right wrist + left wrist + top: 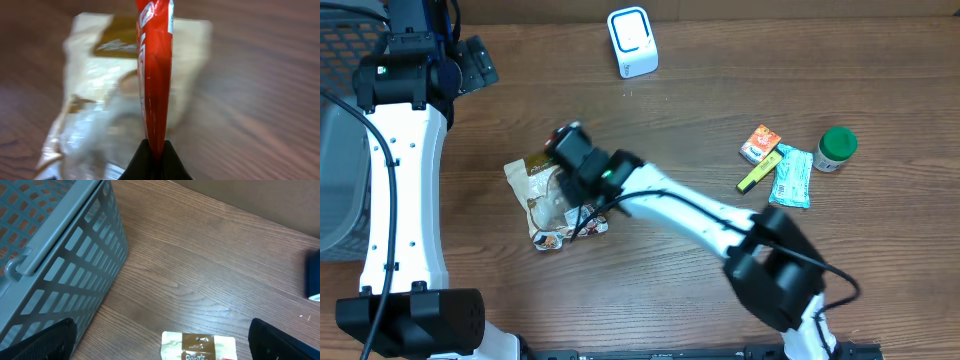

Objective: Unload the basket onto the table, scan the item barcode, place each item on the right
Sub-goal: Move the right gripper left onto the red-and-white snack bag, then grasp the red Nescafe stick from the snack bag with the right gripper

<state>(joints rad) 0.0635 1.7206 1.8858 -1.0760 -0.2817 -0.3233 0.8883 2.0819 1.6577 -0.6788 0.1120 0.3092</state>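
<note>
- Right pincer (155,152) — clenched on the red packet (155,70), held edge-on over the beige snack bag (95,90) on the tabletop (260,100).
- Left pincer (161,326) — released, beside the grey basket (75,255).

Wooden table (720,110) bears beige bag (535,195), white scanner (633,42), grey basket (335,200)

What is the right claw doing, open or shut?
Shut: the right claw pinches the edge of the red packet between its dark fingertips, with the beige bag behind.
</note>
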